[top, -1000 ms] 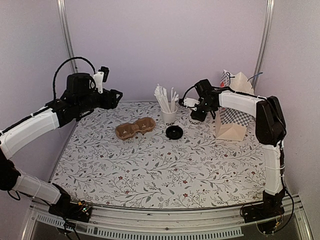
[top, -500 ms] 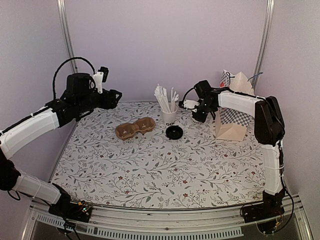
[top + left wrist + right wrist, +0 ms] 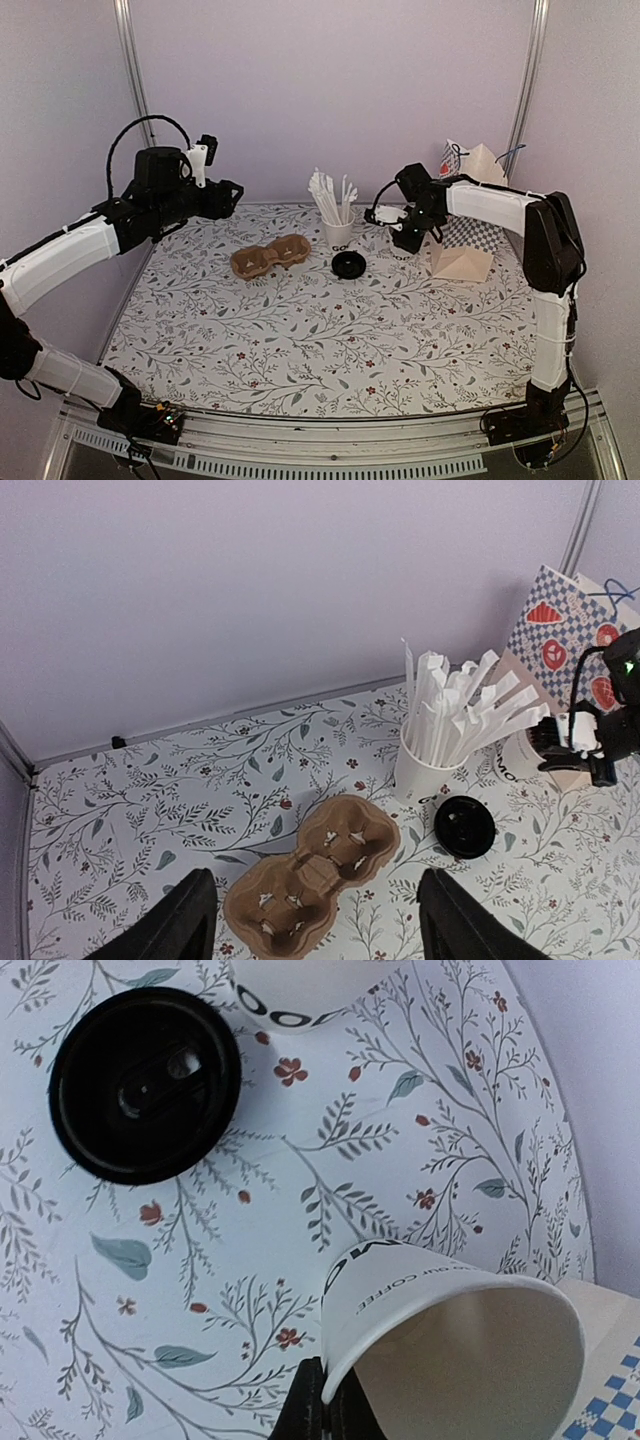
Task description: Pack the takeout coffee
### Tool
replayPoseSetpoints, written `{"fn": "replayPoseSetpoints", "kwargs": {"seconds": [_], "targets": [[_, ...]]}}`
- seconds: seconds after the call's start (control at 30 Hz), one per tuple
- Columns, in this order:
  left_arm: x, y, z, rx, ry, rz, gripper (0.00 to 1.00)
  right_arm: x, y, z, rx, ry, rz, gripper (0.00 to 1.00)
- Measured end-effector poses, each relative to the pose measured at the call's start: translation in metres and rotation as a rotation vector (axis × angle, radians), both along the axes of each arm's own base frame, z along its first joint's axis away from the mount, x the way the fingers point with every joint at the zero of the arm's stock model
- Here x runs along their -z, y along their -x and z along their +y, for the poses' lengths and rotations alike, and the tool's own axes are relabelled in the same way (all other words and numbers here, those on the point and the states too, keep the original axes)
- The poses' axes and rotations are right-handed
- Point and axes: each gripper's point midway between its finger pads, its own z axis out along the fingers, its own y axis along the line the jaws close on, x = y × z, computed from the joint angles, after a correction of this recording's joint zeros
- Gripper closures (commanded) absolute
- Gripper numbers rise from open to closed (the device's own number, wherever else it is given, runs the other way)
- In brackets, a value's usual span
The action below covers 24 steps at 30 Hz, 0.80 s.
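The takeout coffee cup is white with dark lettering, open-topped and with no lid on it. My right gripper is shut on its rim, one finger inside and one outside. The same cup shows in the left wrist view beside the checked bag. Its round black lid lies flat on the table to the left of it, and the lid also shows in the top view. My left gripper hangs open high over the back left, above the brown pulp carrier.
A white cup full of paper-wrapped straws stands just behind the lid. A checked paper bag stands at the back right, close to my right arm. The pulp carrier lies left of centre on the floral tablecloth.
My right gripper has gone from partly open to shut on the cup's rim and has shifted slightly to the right with it. The left arm has stayed put.
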Motion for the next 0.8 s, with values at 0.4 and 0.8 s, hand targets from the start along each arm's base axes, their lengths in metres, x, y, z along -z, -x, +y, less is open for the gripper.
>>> {"fn": "replayPoseSetpoints", "kwargs": {"seconds": [0.4,0.8], "targets": [[0.005,-0.002,0.0,-0.004,-0.006,0.01,0.29,-0.046,0.122,0.017,-0.137,-0.1,0.094,1.0],[0.015,-0.007,0.002,-0.017,-0.021,0.031,0.29,-0.032,0.277,0.114,-0.62,-0.096,0.266,0.99]]}}
